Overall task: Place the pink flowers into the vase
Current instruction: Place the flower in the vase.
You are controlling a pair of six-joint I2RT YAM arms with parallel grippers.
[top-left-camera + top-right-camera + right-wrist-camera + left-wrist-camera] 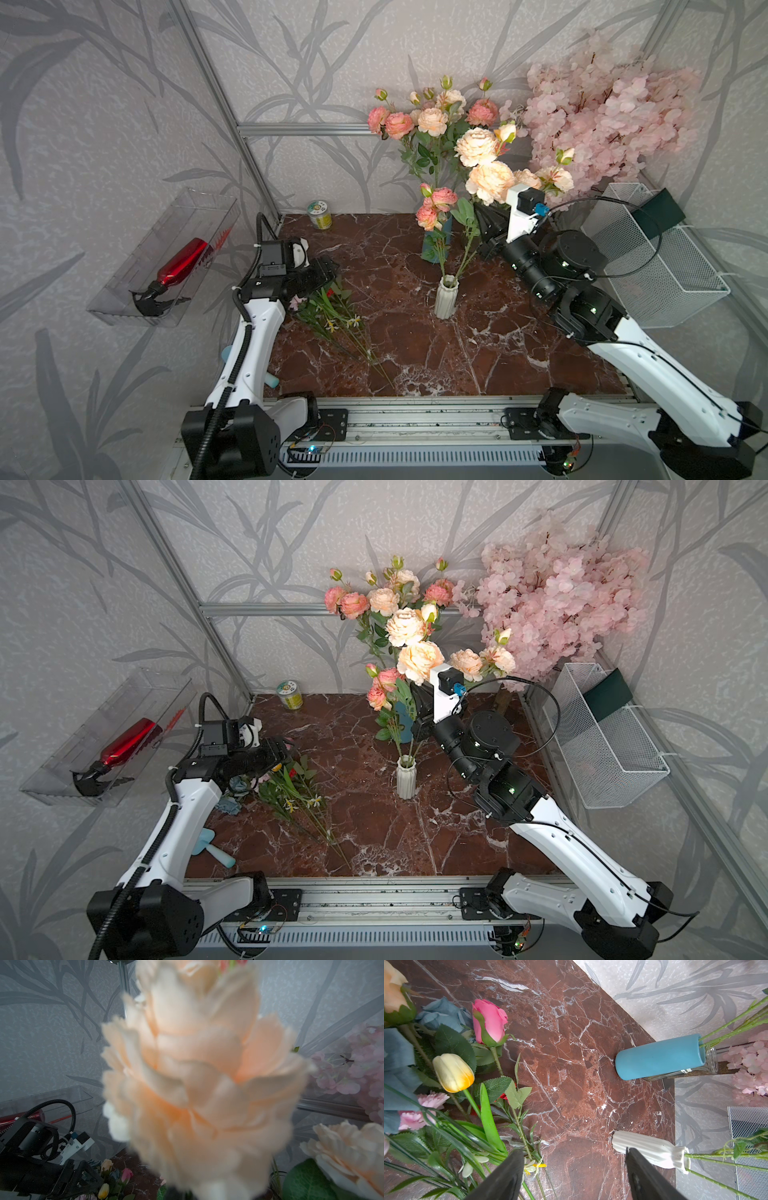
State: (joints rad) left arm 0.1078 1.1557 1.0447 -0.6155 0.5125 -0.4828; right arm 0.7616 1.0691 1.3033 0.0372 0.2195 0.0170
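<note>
Right end effector (482, 222): jaws pressing together on the green stem of one spray of the pink flowers (490, 180), just beneath its full, ruffled, pale-peach heads. The exact pinch point is lying hidden behind a leaf in both top views, and the nearest head (199, 1076) is filling most of the right wrist view as a blur.

Held spray: leaning back and to the right, with its lower stems sitting in the mouth of the white ribbed ceramic vase (445, 299), which is standing upright near the middle of the red-brown marble desk (415, 345).

Other salmon and peach sprays (432, 120): standing in the blue cylindrical vase (429, 251) at the back of the desk, behind the white one.

Left end effector (573, 1150): jaws standing wide apart and gripping nothing. Hovering over the mixed bunch of loose artificial flowers (332, 316) lying flat on the left side of the desk, including a pink rosebud (490, 1020) and a yellow tulip (452, 1072), and keeping clear of the white vase to its side.

Background: pale-pink blossom tree (602, 112) and white wire basket (660, 274) standing at the right.
</note>
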